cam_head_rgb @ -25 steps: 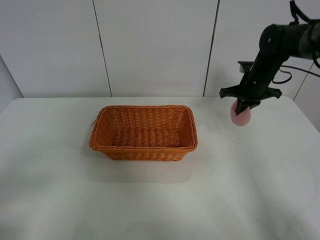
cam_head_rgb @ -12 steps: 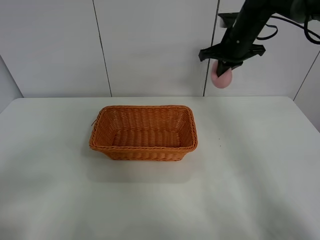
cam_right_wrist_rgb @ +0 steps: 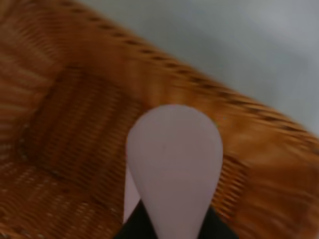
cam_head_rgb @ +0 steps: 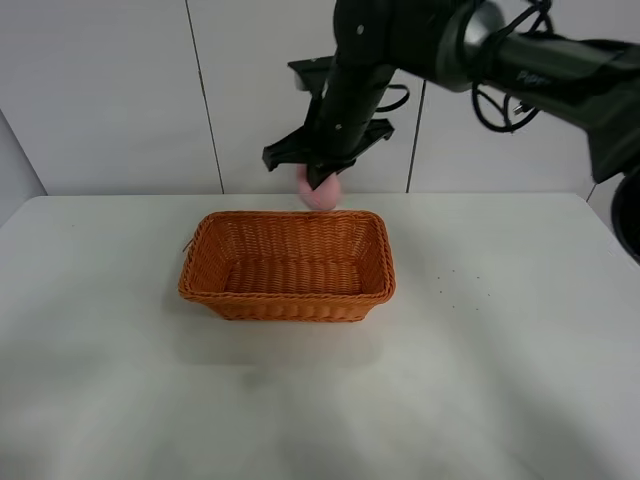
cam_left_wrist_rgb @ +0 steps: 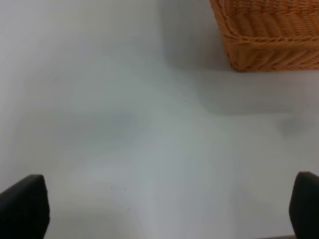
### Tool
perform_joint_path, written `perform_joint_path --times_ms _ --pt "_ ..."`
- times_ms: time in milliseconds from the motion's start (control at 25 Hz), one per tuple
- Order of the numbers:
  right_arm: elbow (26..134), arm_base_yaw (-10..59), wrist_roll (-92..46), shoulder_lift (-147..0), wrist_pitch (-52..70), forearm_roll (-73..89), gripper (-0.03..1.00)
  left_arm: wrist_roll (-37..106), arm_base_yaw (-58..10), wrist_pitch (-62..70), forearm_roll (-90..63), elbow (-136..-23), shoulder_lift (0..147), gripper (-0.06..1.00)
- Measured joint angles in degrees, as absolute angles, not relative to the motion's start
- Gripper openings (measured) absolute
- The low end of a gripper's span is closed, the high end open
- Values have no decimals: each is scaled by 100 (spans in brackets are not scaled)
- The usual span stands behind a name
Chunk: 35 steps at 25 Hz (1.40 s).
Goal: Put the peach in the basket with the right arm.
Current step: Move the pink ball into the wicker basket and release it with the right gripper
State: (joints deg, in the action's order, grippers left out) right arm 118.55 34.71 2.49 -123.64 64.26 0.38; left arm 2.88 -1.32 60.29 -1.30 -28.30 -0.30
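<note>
The right arm [cam_head_rgb: 520, 70] extended from the right side of the high view past the middle, bent downward at its end over the far side of the basket [cam_head_rgb: 288, 300]. The right tool [cam_head_rgb: 321, 180] pointed down and was closed on the peach [cam_head_rgb: 321, 193], which hung pale pink below the dark claw, clear of the tabletop [cam_head_rgb: 500, 360] and just above the basket's far rim, a little right of that rim's middle. In the right wrist view the peach [cam_right_wrist_rgb: 173, 158] filled the centre, blurred, with dark fingers [cam_right_wrist_rgb: 137, 229] showing at its base; behind it lay the basket [cam_right_wrist_rgb: 70, 119], its woven floor and one sloping side, with the braided rim crossing just past the fruit and pale tabletop [cam_right_wrist_rgb: 249, 45] beyond the rim. Whether the peach was fully inside the rim line or right over it could not be told. The basket stood upright near the centre of the white tabletop, long side toward the camera, in front of a white panelled wall [cam_head_rgb: 100, 100]. The left tool [cam_left_wrist_rgb: 163, 206] hovered high over the tabletop [cam_left_wrist_rgb: 114, 119] with its two dark fingers [cam_left_wrist_rgb: 22, 206] spread wide at opposite edges of its wrist view, bare surface between them; one corner of the basket [cam_left_wrist_rgb: 269, 35] showed well ahead of it, apart from the fingers.
</note>
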Motion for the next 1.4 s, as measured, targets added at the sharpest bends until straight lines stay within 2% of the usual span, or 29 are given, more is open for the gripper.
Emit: perform_joint_path --times_ms 280,400,520,680,720,800,1120,1400 --pt "11855 3930 271 -13262 5661 65 1 288 -132 6029 -130 -2830 -30 99" --pt "11855 3942 363 -13591 5551 75 5 288 -132 6029 -130 -2830 -30 99" --pt "11855 3942 402 -13821 5583 75 20 288 -132 6029 -130 -2830 -30 99" --pt "11855 3942 482 -13874 5619 75 55 288 -132 6029 -130 -2830 -30 99" --pt "11859 3942 488 -13874 5634 75 61 288 -132 6029 -130 -2830 -30 99" --pt "11944 3942 493 -13874 5742 75 66 288 -132 6029 -130 -2830 -30 99" --pt "13330 3852 505 -13832 6876 56 69 288 -132 6029 -130 -2830 -30 99" --pt "13632 3440 526 -13434 6941 37 69 288 -132 6029 -130 -2830 -30 99"
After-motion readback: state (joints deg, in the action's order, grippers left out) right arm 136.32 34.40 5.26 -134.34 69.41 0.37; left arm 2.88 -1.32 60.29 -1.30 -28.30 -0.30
